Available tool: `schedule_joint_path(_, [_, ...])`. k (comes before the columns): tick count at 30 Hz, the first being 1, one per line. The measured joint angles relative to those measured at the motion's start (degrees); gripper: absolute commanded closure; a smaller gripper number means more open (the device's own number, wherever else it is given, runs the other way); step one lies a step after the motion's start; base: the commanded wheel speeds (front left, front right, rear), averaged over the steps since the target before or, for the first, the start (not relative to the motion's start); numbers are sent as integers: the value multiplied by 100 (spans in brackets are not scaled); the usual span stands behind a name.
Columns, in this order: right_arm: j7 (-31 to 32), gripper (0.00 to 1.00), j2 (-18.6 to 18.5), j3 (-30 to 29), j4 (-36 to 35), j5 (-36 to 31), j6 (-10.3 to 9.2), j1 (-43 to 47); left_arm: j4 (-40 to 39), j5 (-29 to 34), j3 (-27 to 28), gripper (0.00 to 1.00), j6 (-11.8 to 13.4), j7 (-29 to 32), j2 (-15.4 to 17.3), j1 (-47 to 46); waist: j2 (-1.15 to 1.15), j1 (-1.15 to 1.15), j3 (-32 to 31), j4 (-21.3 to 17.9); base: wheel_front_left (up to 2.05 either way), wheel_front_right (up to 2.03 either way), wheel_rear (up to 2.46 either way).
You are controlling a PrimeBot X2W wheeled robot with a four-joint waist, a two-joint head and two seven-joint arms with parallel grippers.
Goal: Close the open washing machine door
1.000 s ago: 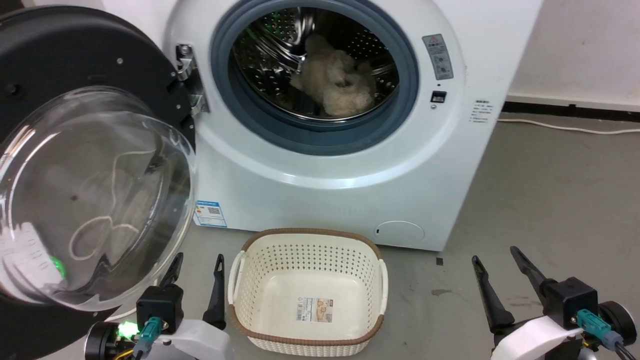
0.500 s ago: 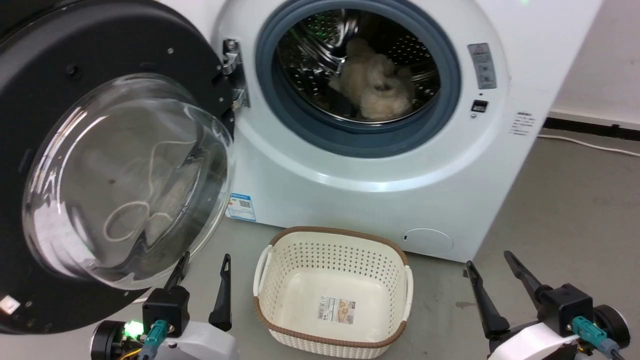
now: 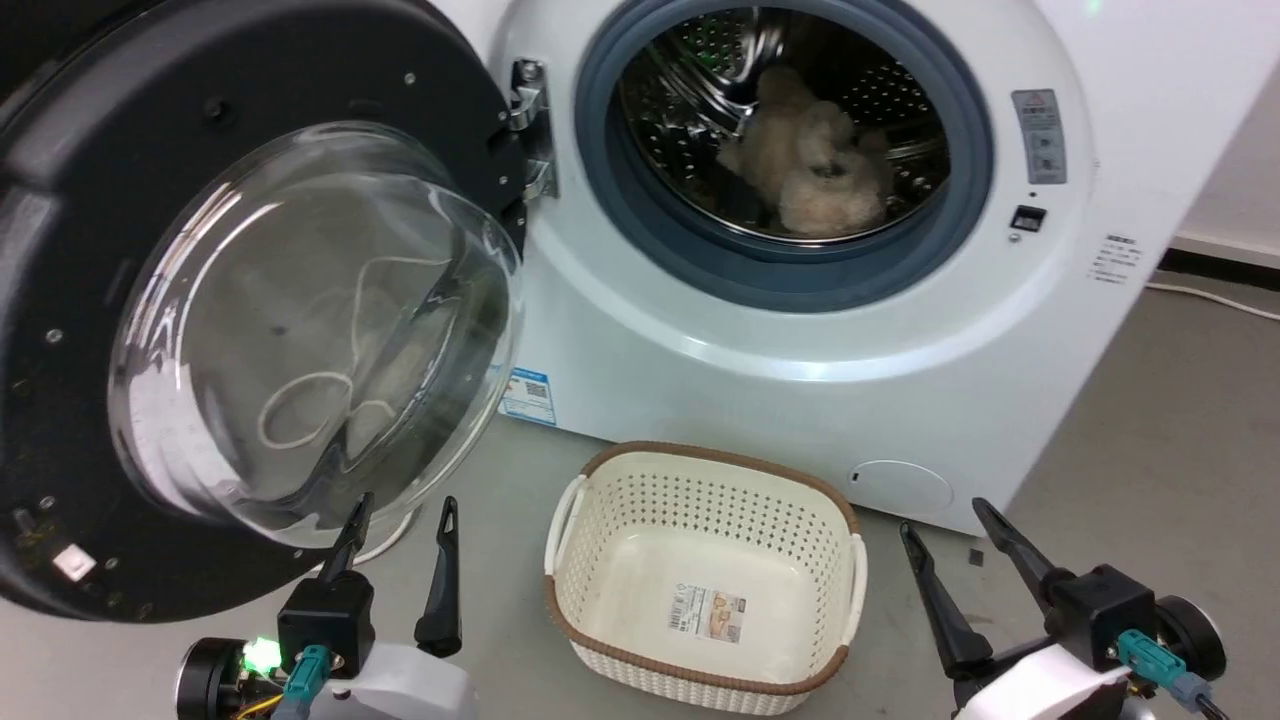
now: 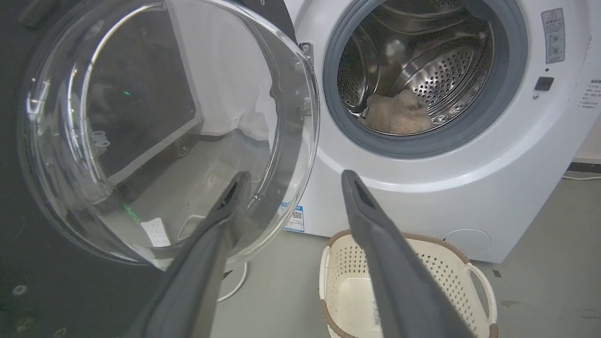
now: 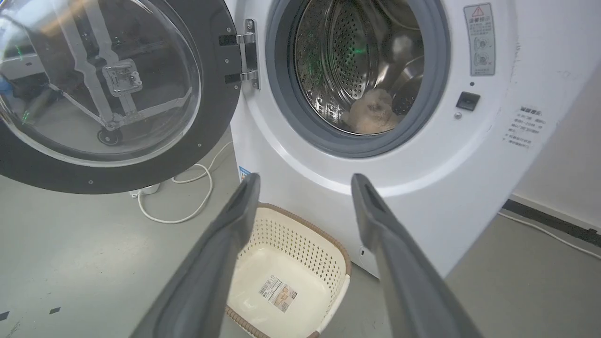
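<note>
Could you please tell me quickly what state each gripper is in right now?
The left gripper is open and holds nothing.
The right gripper is open and holds nothing.

Warning triangle (image 5: pixel 477 11) — sticker (image 5: pixel 479 47), washer (image 5: pixel 422 188); txt prob. unreadable

You saw a white washer (image 3: pixel 760 385) with a grey ring (image 3: pixel 800 285) and a black door (image 3: pixel 80 200). Your basket (image 3: pixel 700 490) was cream and brown, with rows of little holes. The floor (image 3: pixel 1150 420) was grey.
</note>
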Motion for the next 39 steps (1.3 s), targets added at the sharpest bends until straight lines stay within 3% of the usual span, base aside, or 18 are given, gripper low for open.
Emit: schedule_joint_path(39, [-481,0,-197,543,450,301,0,-115,-235,-2,-42,0,302,-475,111,247,0,0,-22,956,-1,-1,-1])
